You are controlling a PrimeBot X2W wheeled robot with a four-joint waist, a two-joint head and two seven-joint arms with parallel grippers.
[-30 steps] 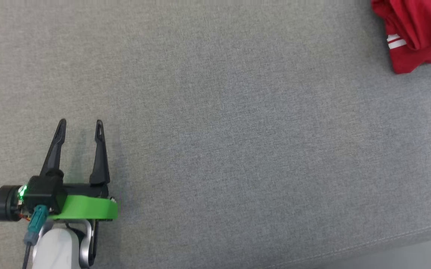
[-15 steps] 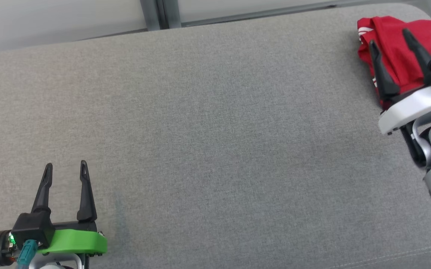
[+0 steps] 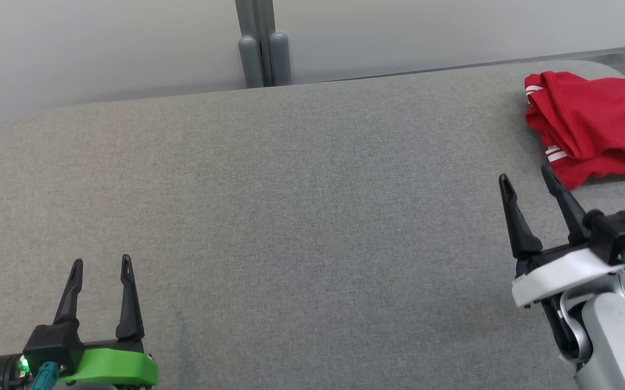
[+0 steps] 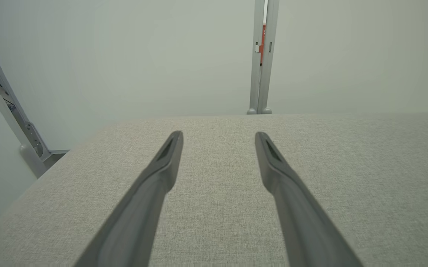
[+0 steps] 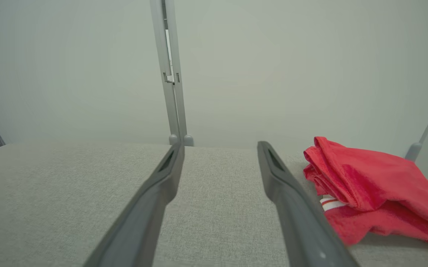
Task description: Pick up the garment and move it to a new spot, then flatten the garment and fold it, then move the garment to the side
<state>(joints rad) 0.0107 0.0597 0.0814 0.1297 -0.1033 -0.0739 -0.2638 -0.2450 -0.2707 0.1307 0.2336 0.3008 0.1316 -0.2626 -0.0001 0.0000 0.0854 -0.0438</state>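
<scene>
Garment looks soft and floppy, crumpled; your right hand hovers spread wide, empty. I'd pinch that near striped edge.

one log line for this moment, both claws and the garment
garment: red, bunched, far right of table, untouched | left claw: open, empty | right claw: open, empty, just short of garment

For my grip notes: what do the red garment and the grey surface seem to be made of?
Red garment: soft matte knit fabric, perhaps cotton; it lies in limp folds. Grey surface: matte woven cloth, judging by its speckled weave.
</scene>
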